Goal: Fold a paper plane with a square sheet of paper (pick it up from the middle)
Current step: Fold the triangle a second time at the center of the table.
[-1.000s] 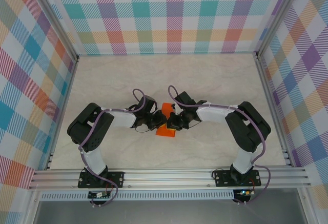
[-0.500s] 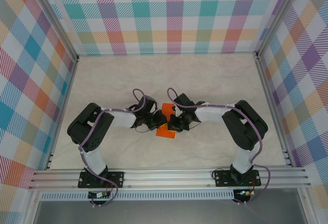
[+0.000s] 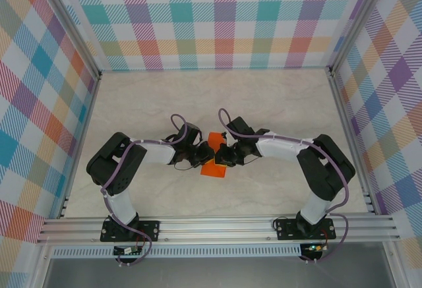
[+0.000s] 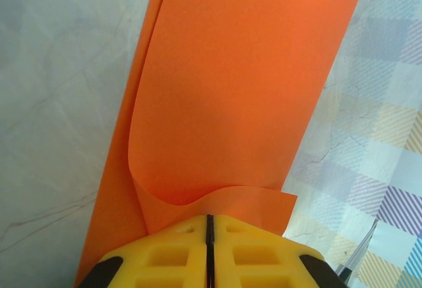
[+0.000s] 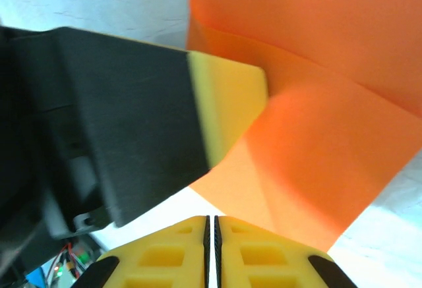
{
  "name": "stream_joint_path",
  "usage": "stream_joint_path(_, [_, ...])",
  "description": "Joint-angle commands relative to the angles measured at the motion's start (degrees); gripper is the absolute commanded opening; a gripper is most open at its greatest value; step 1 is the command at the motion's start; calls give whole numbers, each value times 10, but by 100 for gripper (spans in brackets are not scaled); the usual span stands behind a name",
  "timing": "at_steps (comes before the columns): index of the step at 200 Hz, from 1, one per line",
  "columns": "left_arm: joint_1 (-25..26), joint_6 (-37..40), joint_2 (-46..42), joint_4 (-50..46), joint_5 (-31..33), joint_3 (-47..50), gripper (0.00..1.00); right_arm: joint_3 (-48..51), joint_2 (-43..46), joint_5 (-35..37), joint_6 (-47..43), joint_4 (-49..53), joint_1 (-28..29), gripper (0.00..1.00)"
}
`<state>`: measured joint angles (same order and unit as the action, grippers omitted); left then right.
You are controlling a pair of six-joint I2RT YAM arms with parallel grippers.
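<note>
One orange sheet point(image 4: 231, 90) (curled), gripped by left pincer point(image 4: 210, 219); right pincer point(image 5: 211, 219) closed.

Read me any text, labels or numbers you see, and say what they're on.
None readable. The orange paper is blank, the right hand's yellow fingers carry no marks, the walls are plain plaid.
Any print on the small boards below the arm bases is too small to read.

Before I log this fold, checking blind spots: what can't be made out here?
Top view: orange paper, middle covered by left gripper and right gripper.
Left wrist view: paper's far end, cut off by top edge.
Right wrist view: paper blurred, partly behind left gripper's finger.
</note>
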<state>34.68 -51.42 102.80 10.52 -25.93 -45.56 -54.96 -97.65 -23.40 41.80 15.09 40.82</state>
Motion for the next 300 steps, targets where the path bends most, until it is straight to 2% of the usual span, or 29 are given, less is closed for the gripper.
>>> stream_joint_path(1, [-4, 2, 21, -43, 26, 14, 9, 3, -6, -22, 15, 6, 6, 13])
stream_joint_path(66, [-4, 2, 21, -41, 25, 16, 9, 8, -48, -15, 22, 11, 8, 12])
stream_joint_path(100, [-4, 3, 24, -40, 26, 15, 9, 21, -59, 13, 14, 36, 8, 12])
stream_joint_path(143, [-4, 4, 28, -38, 25, 18, 9, 42, -57, 28, 12, 42, 8, 12])
stream_joint_path(174, [-4, 3, 29, -37, 24, 18, 9, 31, -21, 35, 9, 59, 8, 12])
stream_joint_path(203, [-4, 3, 28, -37, 23, 17, 9, 15, 7, 2, 4, 54, 15, 13])
stream_joint_path(234, [-4, 3, 29, -37, 22, 16, 9, 0, -6, 12, 11, 62, 32, 13])
stream_joint_path(300, [-4, 3, 30, -38, 23, 15, 9, 19, -42, 52, 6, 86, 29, 12])
